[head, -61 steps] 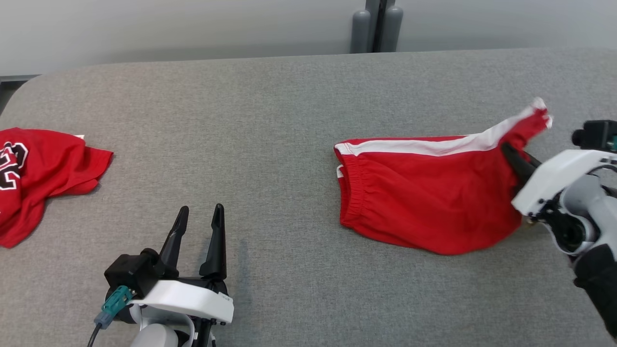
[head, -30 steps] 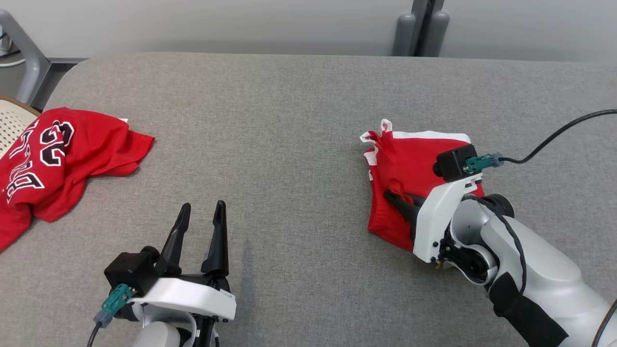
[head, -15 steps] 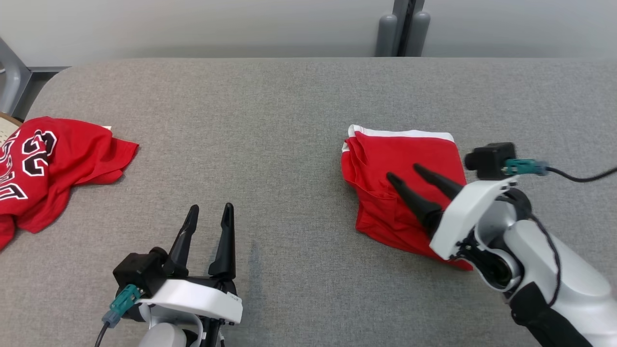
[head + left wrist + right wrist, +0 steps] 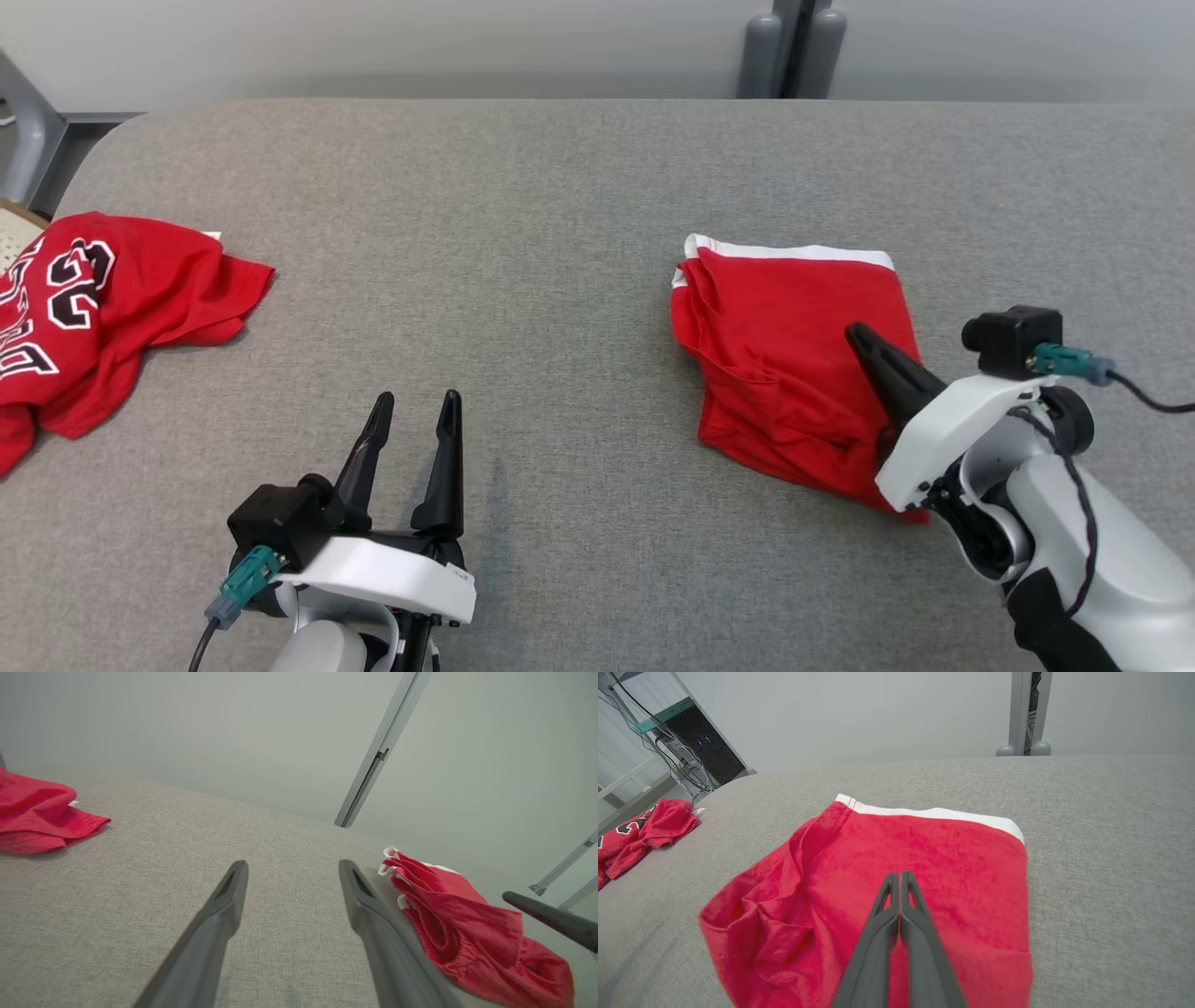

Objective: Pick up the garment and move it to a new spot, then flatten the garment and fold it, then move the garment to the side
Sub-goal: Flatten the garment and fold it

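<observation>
We found the folded red shorts (image 4: 794, 345) on the counter's (image 4: 523, 233) right beneath our right gripper (image 4: 854, 333), closed on nothing, our left gripper (image 4: 415, 401) spread wide and empty, and a red jersey (image 4: 140, 299) numbered 23 far left.

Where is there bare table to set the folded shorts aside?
Bare table runs wide between the red jersey and the folded shorts, also behind them and right of the shorts. Crowded: at the jersey, and around the left gripper.

Red jersey (image 4: 168, 280), at the left edge of the grey table (image 4: 523, 233): the number "23" in black with a white outline. The larger letters beside it are cut off and unreadable.
</observation>
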You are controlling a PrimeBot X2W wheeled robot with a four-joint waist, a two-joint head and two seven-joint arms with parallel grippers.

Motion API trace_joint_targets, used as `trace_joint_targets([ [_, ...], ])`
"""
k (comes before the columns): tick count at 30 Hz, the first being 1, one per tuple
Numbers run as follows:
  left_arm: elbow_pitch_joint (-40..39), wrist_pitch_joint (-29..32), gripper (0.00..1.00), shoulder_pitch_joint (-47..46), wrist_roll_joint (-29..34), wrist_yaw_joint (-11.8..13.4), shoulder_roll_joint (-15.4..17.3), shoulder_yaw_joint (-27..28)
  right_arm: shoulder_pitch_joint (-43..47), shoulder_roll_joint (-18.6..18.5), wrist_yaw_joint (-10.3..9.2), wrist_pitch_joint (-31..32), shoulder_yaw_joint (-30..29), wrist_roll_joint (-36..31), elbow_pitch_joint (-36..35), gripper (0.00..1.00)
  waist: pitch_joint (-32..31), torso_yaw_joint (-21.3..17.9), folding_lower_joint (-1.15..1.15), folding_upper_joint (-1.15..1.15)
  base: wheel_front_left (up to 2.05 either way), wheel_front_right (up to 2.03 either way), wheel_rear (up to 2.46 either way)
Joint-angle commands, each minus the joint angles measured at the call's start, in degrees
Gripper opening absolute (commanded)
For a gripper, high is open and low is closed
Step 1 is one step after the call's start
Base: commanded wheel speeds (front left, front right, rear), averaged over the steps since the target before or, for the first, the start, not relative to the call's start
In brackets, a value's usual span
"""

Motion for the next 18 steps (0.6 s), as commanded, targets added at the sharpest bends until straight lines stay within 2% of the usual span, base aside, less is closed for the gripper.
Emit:
trace_joint_targets([
  [1, -0.1, -0.3, 1.00, -0.7, 0.3, 0.1, 0.3, 0.2, 0.3, 0.1, 0.01, -0.8, 0.0, -0.9, 0.9, 0.00, 0.3, 0.4, 0.00, 0.00, 0.00, 0.00, 0.00],
  [10, -0.1, -0.3, 1.00, -1.4, 0.3, 0.1, 0.3, 0.2, -1.6, 5.4, 0.01, -2.7, 4.0, -3.9, 9.6, 0.00, 1.1, 3.1, 0.00, 0.00, 0.00, 0.00, 0.00],
  [18, -0.9, -0.3, 1.00, -0.7, 0.3, 0.3, 0.2, 0.2, -1.0, 7.5, 0.01, -4.0, 11.2, -2.2, 8.6, 0.00, 1.2, 4.5, 0.00, 0.00, 0.00, 0.00, 0.00],
])
